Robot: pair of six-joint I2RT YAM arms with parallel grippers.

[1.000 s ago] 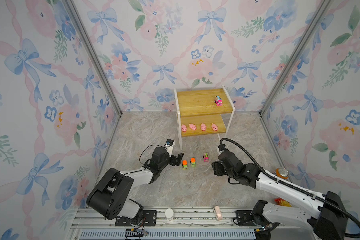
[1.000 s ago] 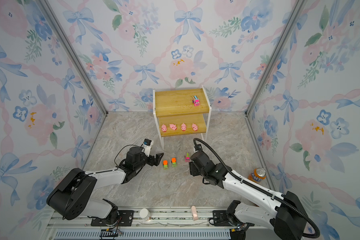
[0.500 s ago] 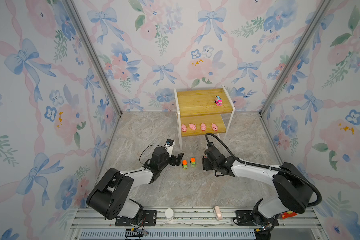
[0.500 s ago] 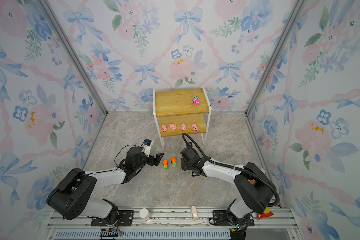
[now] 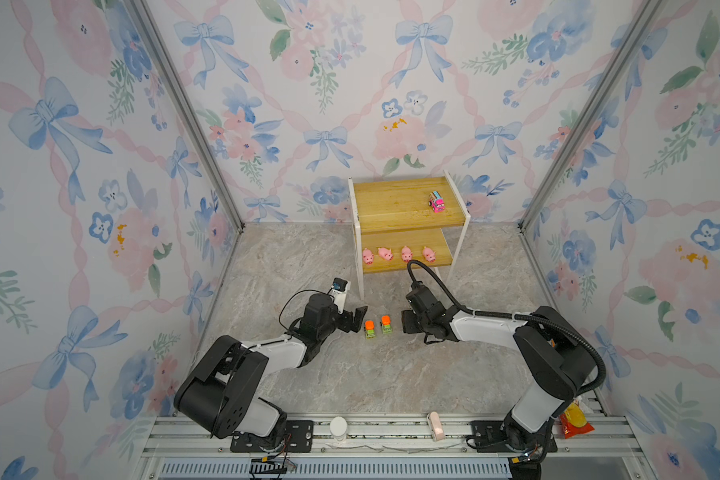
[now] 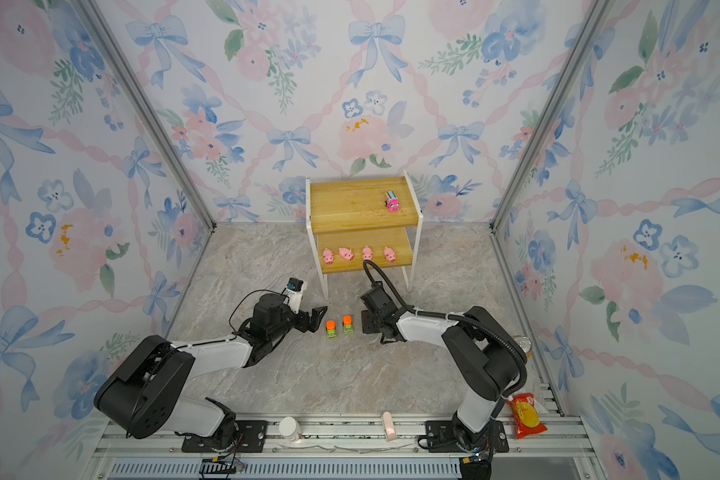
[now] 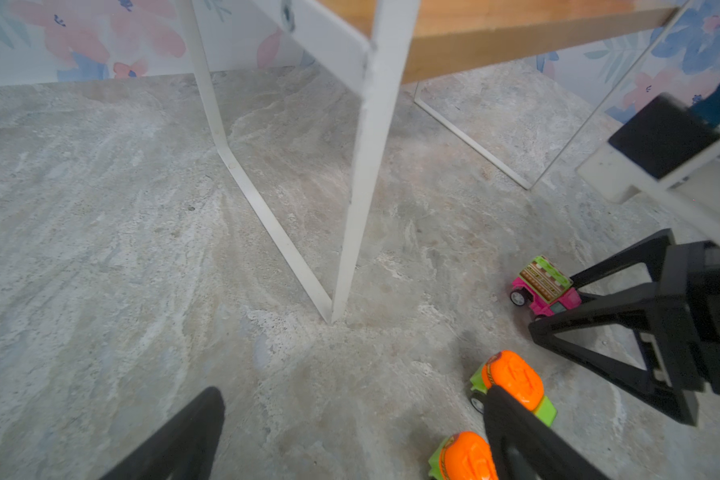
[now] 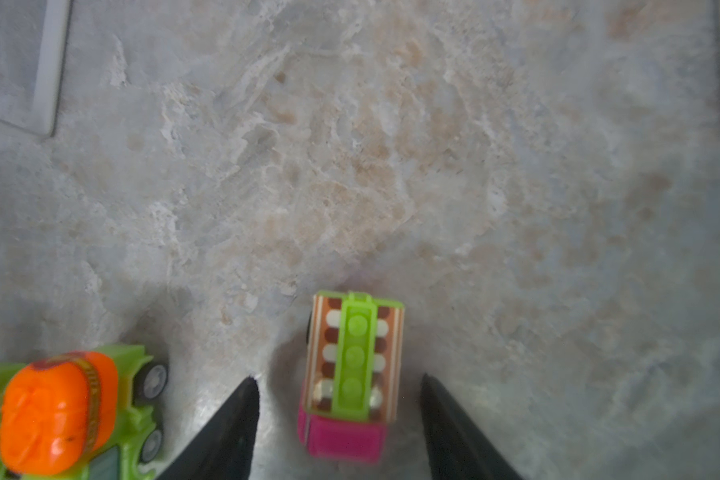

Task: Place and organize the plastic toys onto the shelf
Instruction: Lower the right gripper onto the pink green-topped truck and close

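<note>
Pink pigs (image 5: 406, 253), green orange-topped trucks (image 5: 369, 328), pink bus (image 8: 350, 378) with green-brown dotted roof.

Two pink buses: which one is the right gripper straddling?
The green-roofed bus on the floor, inside the open right gripper; the other bus stands on the shelf's top board.

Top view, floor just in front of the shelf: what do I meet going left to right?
left pincer → first truck → second truck → right pincer. The bus sits under the right pincer and is hidden in a top view, so it is left out.
</note>
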